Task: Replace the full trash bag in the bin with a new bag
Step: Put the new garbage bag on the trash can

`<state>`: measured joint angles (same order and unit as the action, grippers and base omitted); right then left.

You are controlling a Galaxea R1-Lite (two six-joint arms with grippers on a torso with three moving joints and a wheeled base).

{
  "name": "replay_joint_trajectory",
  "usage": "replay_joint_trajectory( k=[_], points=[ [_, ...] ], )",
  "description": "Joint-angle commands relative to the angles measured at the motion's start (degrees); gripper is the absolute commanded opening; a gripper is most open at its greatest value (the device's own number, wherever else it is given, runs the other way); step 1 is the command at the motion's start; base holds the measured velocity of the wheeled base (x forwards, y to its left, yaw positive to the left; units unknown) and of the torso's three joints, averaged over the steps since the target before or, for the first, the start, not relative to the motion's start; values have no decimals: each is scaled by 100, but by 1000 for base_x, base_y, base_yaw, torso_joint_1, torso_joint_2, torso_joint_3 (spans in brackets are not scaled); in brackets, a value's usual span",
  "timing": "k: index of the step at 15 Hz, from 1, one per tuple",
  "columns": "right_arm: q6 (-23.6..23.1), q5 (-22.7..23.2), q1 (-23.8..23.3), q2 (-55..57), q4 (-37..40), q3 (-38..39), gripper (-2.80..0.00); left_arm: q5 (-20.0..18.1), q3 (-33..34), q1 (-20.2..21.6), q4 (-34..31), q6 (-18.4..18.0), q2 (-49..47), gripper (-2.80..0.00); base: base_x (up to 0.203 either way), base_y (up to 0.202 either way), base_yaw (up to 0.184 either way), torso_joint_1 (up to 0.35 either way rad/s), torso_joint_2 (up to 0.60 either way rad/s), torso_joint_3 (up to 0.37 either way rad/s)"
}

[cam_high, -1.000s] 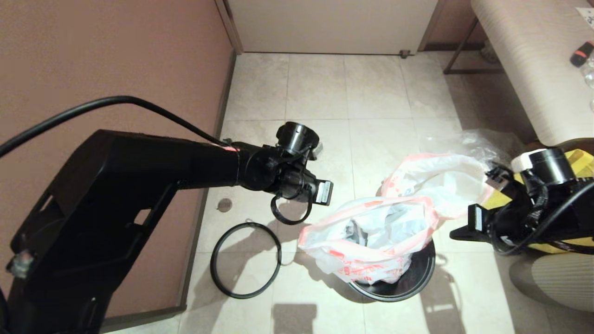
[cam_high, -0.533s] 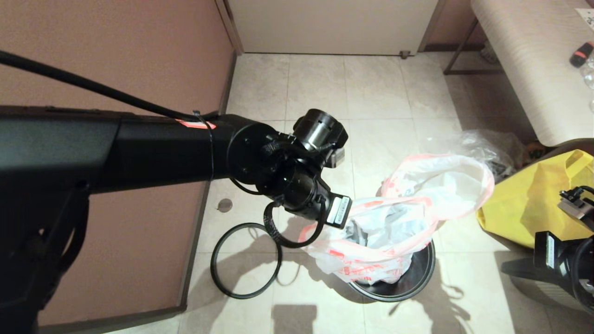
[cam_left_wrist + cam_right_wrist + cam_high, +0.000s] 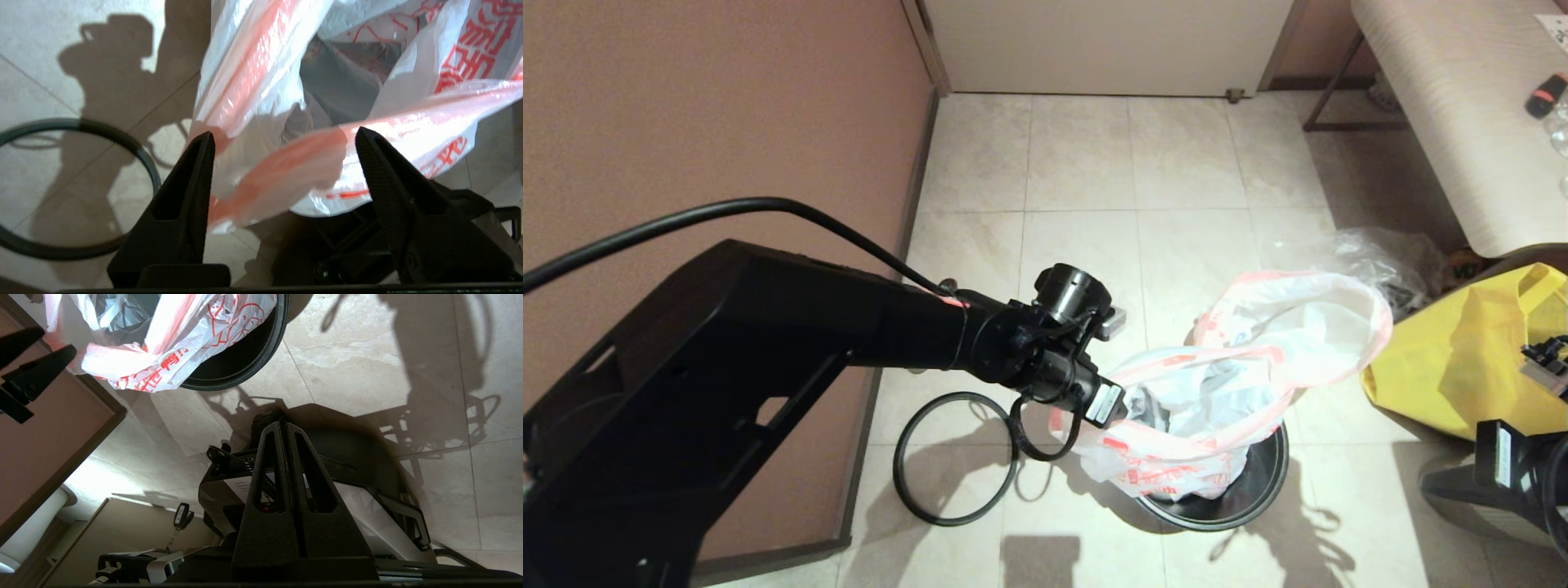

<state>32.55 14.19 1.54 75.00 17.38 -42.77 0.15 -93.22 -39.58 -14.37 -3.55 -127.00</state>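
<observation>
The new bag (image 3: 1217, 392), white film with a pink rim band and red print, stands loosely in the dark round bin (image 3: 1258, 490), its mouth wide and spilling over the bin's left side. My left gripper (image 3: 284, 132) is open at the bag's left rim, and a fold of the pink band (image 3: 286, 163) lies between its spread fingers. The black ring (image 3: 956, 457) lies on the floor to the bin's left. My right gripper (image 3: 282, 424) is shut and empty, low at the right (image 3: 1433, 488), away from the bag. The full trash bag is out of view.
A big yellow bag (image 3: 1462, 359) sits right of the bin, with a crumpled clear bag (image 3: 1380, 253) behind it. A bench (image 3: 1445, 122) stands at the back right. A brown wall (image 3: 727, 122) runs along the left. My own base (image 3: 367, 522) lies under the right gripper.
My left arm has moved a little back toward my base, to the bag's left rim, and its gripper has gone from shut to open. My right arm has drawn back from the bag to the lower right.
</observation>
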Motion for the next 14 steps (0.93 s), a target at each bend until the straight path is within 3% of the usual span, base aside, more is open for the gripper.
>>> replay_joint_trajectory(
  k=[1, 7, 14],
  points=[
    [23, 7, -11, 64, -8, 49, -280, -76, -56, 17, 157, -23, -168, 0, 0, 0, 0, 0, 0, 0],
    [-311, 22, -408, 79, -24, 149, -280, -66, -350, -486, 159, 9, -151, 0, 0, 0, 0, 0, 0, 0],
    [-341, 37, -422, 85, -215, 322, -280, -51, -420, -878, 167, 62, -311, 0, 0, 0, 0, 0, 0, 0]
  ],
)
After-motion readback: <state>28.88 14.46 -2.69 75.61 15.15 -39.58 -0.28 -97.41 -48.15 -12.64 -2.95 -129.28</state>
